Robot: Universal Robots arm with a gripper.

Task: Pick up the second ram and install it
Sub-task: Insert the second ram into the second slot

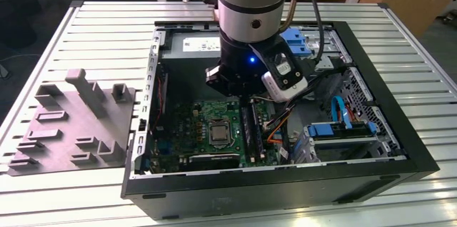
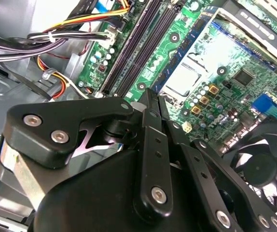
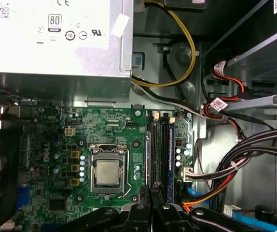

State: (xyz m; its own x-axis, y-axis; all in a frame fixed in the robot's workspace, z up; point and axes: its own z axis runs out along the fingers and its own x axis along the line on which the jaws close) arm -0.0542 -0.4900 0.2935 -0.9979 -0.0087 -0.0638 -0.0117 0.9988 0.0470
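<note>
Pincer (image 3: 151, 193) is clenched, tips pressed together, and I can't make out anything between them. It hangs inside the open case (image 1: 250, 195), just over one end of the memory slots (image 3: 154, 145). The second ram (image 3: 170, 154), as far as I can tell, is the dark bluish strip standing on edge in the slot bank. Whether it's clicked all the way down, no idea.

Tight neighbourhood. The CPU (image 3: 108, 172) sits on one side of the slots on the green motherboard (image 3: 129, 130). On the other side, a bundle of black cables (image 3: 244, 154) runs just beside them with orange and yellow wires mixed in. A yellow cable (image 3: 189, 58) loops near the power supply (image 3: 47, 48). In the second wrist view a black fan (image 2: 259, 164) sits close beside my linkage.

Writing-wise, the power supply has a white label (image 3: 71, 24) with small print and round marks, and a white tag (image 3: 218, 104) hangs on one cable.

At the exterior view's left, a grey tray (image 1: 71, 125) lies on the slatted tabletop (image 1: 107, 29) beside the case. Blue drive brackets (image 1: 343, 129) sit inside the case at that view's lower right.
</note>
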